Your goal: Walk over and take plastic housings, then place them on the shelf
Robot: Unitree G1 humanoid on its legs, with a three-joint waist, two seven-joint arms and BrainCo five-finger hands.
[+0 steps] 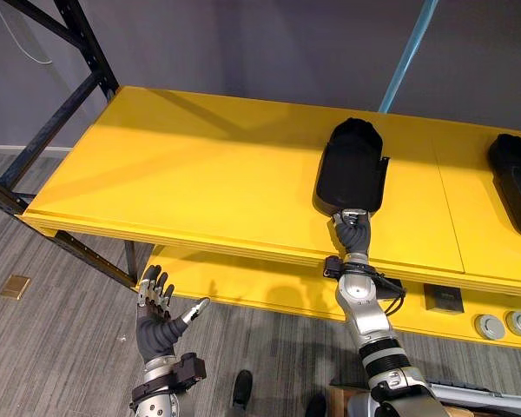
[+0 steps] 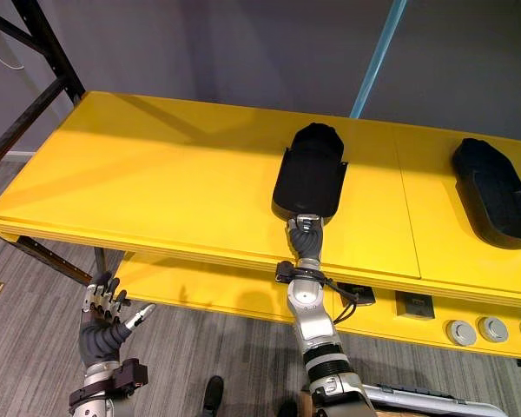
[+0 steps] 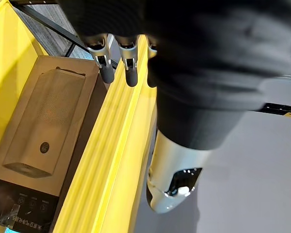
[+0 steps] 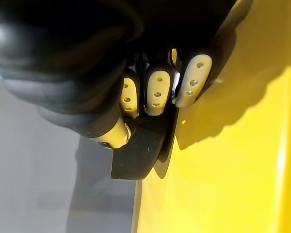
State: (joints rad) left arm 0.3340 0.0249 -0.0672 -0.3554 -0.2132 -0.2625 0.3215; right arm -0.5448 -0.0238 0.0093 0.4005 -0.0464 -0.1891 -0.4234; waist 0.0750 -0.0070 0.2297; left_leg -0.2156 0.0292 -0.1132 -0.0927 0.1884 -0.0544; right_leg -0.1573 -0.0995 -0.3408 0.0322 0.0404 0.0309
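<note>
Plastic housing (image 1: 352, 169), black, lies flat on the yellow top shelf (image 1: 200, 174), its long axis running 12 to 6 o'clock. The right hand (image 1: 352, 230) pinches its 6 o'clock edge: the thumb lies over the rim, with the fingers beneath. A 2nd housing (image 1: 517, 178) rests at 3 o'clock, well apart. The left hand (image 1: 161, 317) hangs at 7 o'clock, at about top-shelf level, fingers spread and holding nothing. Risk: should the arm draw back before the fingers uncurl, the housing would likely be dragged toward 6 o'clock and tip off the shelf's front edge.
</note>
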